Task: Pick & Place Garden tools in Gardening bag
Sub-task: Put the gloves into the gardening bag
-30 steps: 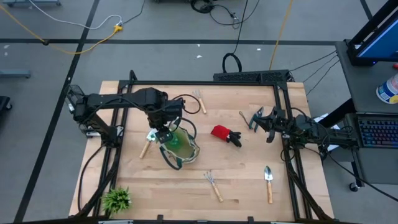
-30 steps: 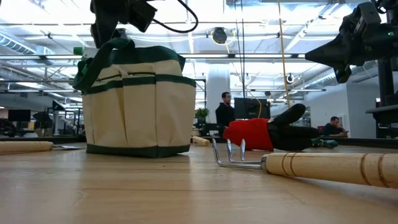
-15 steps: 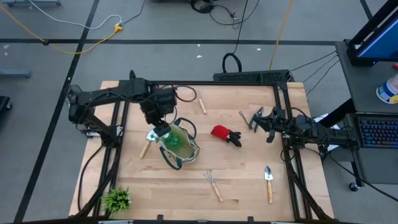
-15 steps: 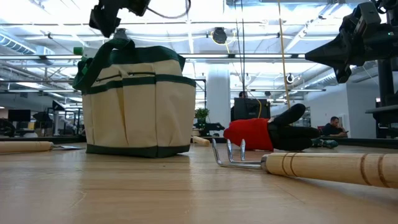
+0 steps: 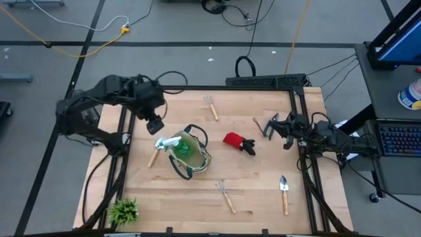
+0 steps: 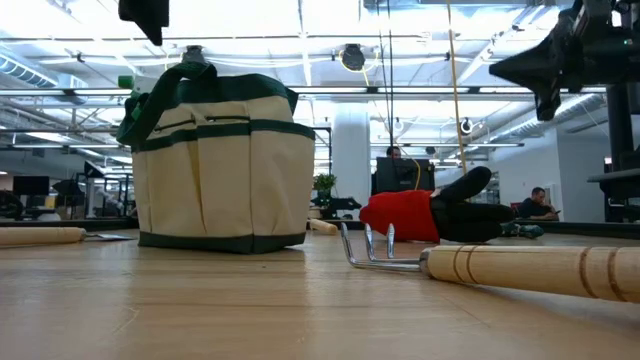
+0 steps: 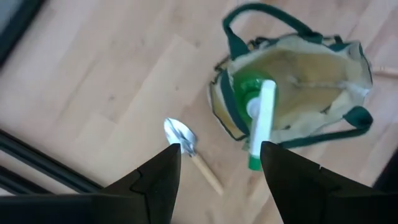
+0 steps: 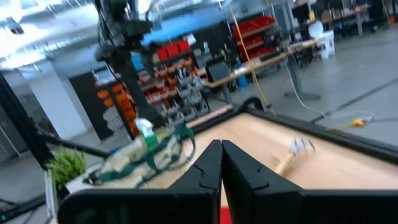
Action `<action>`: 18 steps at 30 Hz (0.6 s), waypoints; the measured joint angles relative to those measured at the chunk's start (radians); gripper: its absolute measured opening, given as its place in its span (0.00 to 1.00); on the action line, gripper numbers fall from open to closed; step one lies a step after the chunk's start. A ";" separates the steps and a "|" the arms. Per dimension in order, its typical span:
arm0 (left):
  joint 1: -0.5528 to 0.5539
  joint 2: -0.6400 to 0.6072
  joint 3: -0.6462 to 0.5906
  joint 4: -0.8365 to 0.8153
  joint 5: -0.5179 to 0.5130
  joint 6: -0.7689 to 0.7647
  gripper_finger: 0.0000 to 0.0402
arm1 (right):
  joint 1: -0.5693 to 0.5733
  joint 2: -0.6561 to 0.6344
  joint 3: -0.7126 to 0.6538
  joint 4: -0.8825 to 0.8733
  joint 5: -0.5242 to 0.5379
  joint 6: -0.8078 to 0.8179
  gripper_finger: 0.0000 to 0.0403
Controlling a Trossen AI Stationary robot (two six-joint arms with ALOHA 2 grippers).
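While the left gripper (image 5: 155, 125) hangs above the table's (image 5: 256, 197) left part with its fingers (image 7: 155, 180) spread and nothing between them, the gardening bag (image 5: 191, 155) stands just right of it, left of the table's centre, its mouth open. Inside stands the green spray bottle (image 5: 179, 146), whose white trigger head (image 7: 261, 112) reaches over the bag's left rim. A trowel (image 5: 155, 155) lies on the wood just beside the bag's left side, its wooden handle pointing away from the bag.

Right of the bag, near the middle of the table, lie the red-and-black gloves (image 5: 238, 142). At the far edge rests a small rake (image 5: 211, 105). Near the front edge lies a second rake (image 5: 225, 195), and to its right a second trowel (image 5: 284, 192) — both with wooden handles. Another small tool (image 5: 258, 124) lies far right, too small to name.

The right gripper (image 5: 271, 126) waits over the table's right side, its fingers (image 8: 214, 168) pressed together and holding nothing. A spiky green plant (image 5: 123, 210) sits at the near left corner.
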 joint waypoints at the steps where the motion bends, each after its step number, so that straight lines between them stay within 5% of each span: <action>1: 0.001 -0.011 0.000 0.000 -0.006 0.000 0.57 | 0.000 0.000 0.000 0.021 0.000 0.000 0.00; 7: 0.000 -0.078 0.000 0.037 -0.007 0.028 0.57 | 0.000 0.000 0.000 0.087 -0.001 -0.001 0.00; 18: -0.023 -0.329 -0.120 0.372 -0.009 0.066 0.57 | 0.000 0.000 0.000 0.089 -0.001 0.081 0.00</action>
